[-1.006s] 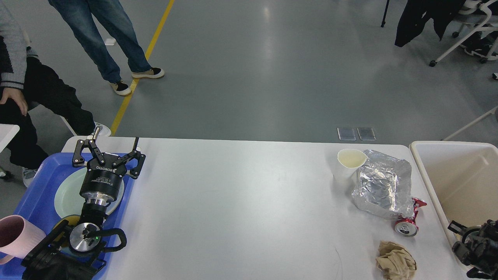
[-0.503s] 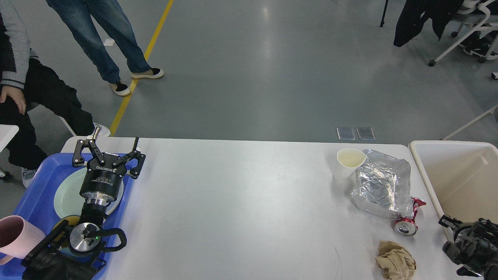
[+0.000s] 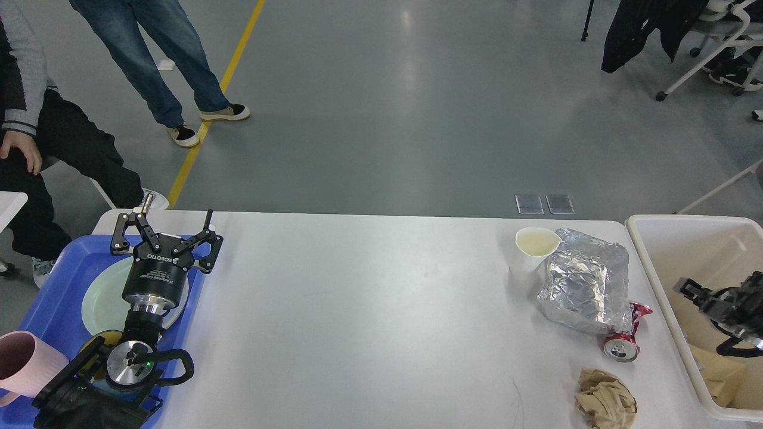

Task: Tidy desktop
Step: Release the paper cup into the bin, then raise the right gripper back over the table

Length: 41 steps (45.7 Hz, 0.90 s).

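Observation:
The white desktop [image 3: 357,310] fills the lower view. At its right end stand a white paper cup [image 3: 535,245], a crumpled foil container [image 3: 583,285], a crushed red can [image 3: 623,344] and a wad of brown paper [image 3: 605,400]. My left gripper [image 3: 168,229] is open and empty over the far edge of the blue tray [image 3: 56,286], above a pale green plate [image 3: 101,301]. My right gripper [image 3: 704,317] hangs over the inside of the cream bin [image 3: 650,250]; its dark fingers look spread and empty.
A pink mug [image 3: 24,364] stands at the tray's near left corner. A tan item [image 3: 718,372] lies in the bin below my right gripper. People stand and sit beyond the table's far left corner. An office chair is at the far right.
My right gripper has moved from the lower right corner up and away, over the bin's inside. The tan item in the bin now shows. The left arm has not moved.

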Each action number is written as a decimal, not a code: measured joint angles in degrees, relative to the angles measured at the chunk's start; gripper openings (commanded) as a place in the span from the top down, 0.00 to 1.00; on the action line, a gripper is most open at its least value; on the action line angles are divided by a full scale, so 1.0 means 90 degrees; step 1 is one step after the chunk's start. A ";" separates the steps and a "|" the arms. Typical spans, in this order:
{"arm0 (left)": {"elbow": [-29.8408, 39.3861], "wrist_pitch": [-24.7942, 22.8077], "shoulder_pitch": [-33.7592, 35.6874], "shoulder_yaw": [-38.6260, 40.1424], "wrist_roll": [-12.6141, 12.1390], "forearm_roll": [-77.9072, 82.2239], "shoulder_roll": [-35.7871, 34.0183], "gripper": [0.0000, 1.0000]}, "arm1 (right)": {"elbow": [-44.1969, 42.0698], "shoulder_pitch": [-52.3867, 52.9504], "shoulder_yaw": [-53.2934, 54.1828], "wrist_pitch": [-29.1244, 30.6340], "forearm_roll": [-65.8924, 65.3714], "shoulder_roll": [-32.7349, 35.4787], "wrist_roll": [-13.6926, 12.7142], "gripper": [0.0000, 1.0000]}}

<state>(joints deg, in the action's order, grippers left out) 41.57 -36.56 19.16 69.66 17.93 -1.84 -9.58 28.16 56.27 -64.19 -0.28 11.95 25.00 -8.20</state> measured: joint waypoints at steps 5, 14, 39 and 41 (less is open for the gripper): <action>0.0000 0.0000 0.0000 0.0004 0.0000 -0.0001 0.0000 0.04 | 0.0961 0.1133 -0.0328 0.0548 -0.0086 0.0139 -0.0033 0.00; 0.0000 0.0000 0.0000 0.0005 0.0000 0.0000 0.0000 0.04 | 0.2712 0.3455 -0.1118 0.1906 -0.0294 0.0037 -0.0120 0.00; -0.0001 0.0000 -0.0011 -0.0004 0.0000 0.0000 0.0000 0.04 | 0.5255 0.8221 -0.1070 0.5893 -0.0348 -0.1191 -0.0124 0.00; -0.0004 0.0000 -0.0011 -0.0004 0.0000 0.0000 0.0000 0.04 | 0.5528 0.8523 -0.1012 0.5912 -0.0346 -0.1185 -0.0124 0.00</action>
<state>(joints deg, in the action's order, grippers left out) 41.53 -36.56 19.07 69.63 17.93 -1.84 -9.58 77.91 132.98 -73.31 52.93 8.84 14.33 -9.32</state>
